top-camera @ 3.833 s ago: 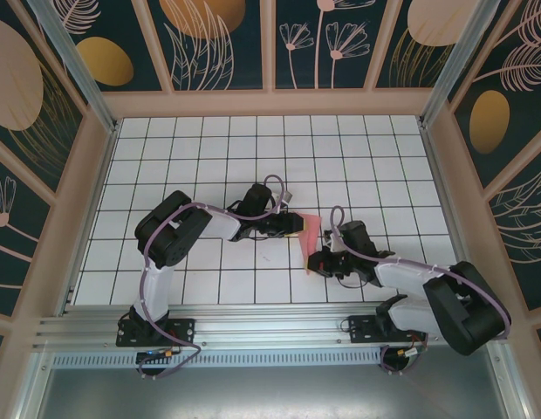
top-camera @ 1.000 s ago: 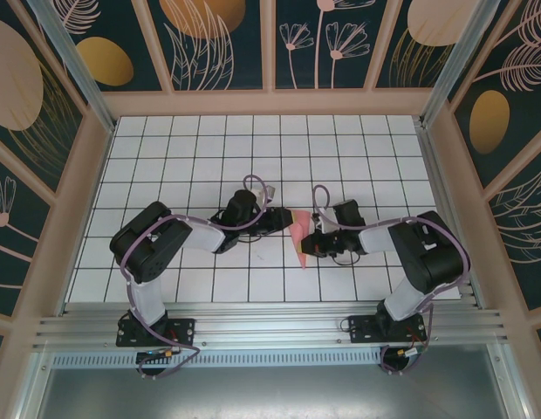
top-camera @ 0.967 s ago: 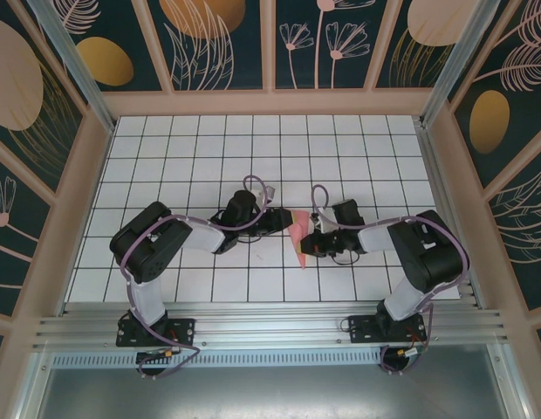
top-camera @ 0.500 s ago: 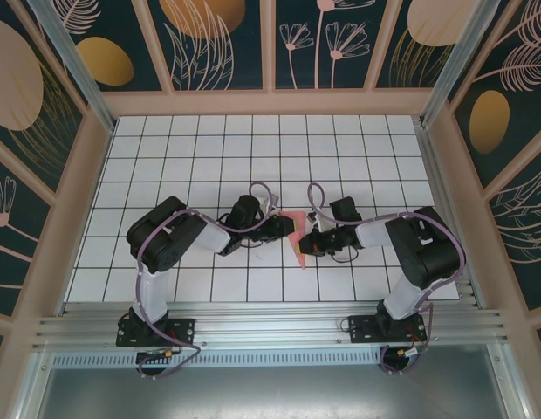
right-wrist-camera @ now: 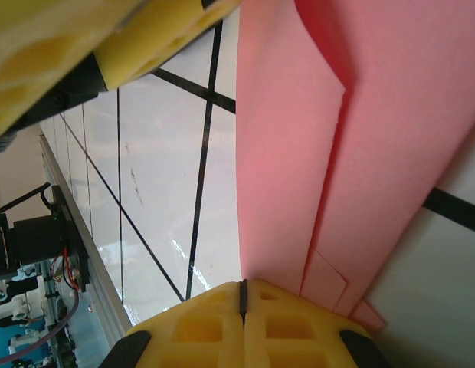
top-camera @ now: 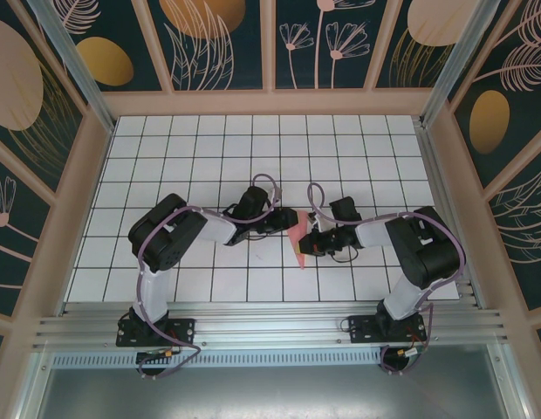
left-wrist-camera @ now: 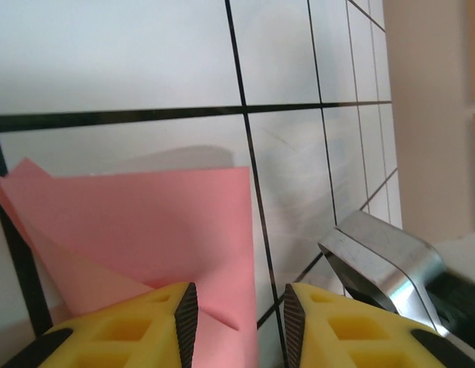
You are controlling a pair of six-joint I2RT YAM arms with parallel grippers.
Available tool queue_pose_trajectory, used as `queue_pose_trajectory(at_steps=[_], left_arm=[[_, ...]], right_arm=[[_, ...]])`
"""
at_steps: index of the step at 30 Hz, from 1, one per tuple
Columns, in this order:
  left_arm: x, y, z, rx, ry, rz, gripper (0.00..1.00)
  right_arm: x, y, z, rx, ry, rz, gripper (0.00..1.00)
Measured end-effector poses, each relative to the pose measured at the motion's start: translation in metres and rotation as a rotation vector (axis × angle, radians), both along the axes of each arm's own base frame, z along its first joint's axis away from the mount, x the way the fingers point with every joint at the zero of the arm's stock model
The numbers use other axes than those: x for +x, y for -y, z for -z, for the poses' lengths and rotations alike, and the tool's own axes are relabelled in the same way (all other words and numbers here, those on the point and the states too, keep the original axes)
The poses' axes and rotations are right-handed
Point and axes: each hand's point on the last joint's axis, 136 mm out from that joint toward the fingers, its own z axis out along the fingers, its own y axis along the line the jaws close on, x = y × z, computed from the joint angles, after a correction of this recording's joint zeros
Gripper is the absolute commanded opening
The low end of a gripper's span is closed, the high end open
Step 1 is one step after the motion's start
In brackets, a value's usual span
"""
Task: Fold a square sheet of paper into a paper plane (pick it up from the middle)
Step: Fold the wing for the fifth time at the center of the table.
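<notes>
**A:** Entry, left gripper (left-wrist-camera: 237, 308). State?

**B:** Jaws a narrow gap apart. Yellow fingers (left-wrist-camera: 122, 330) sit low over the white grid table (left-wrist-camera: 107, 54). The pink sheet (left-wrist-camera: 145, 222) lies straight ahead of them, with folded layers and one slanted crease. Its near edge runs back into the gap, closer to the right-hand finger. Bare table shows between the paper and the right-hand finger, so nothing is clamped. Whether the left-hand pad touches the paper, I cannot tell.

**A:** Right gripper (right-wrist-camera: 243, 295)?

**B:** Closed. The two fingers meet in a thin seam and the sheet comes out of it, pinched at its near end. Ahead of the tips the paper runs away in long overlapping layers, with a small flap just right of the seam.

**A:** The two tools relative to each other?

**B:** From above they face tip to tip, with the sheet between them. From the right wrist, a left finger sits ahead and to the left, just beside the sheet's far edge.
</notes>
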Motion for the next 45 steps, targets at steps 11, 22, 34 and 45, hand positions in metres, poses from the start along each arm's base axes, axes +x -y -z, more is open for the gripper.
queue_pose_trajectory(at_steps=[11, 22, 34, 45], left_arm=[[0.011, -0.005, 0.001, -0.002, 0.018, -0.003, 0.37], [0.037, -0.023, 0.001, -0.004, 0.057, -0.032, 0.37], [0.075, -0.048, 0.000, 0.120, 0.128, -0.081, 0.41], [0.039, -0.062, -0.030, 0.065, 0.106, -0.058, 0.44]], right_arm=[[0.000, 0.000, 0.000, -0.003, -0.001, 0.001, 0.00], [0.000, 0.000, 0.000, -0.004, -0.001, 0.001, 0.00], [0.000, 0.001, 0.000, -0.006, -0.002, 0.005, 0.00], [-0.001, -0.008, -0.014, -0.015, 0.045, 0.003, 0.30]])
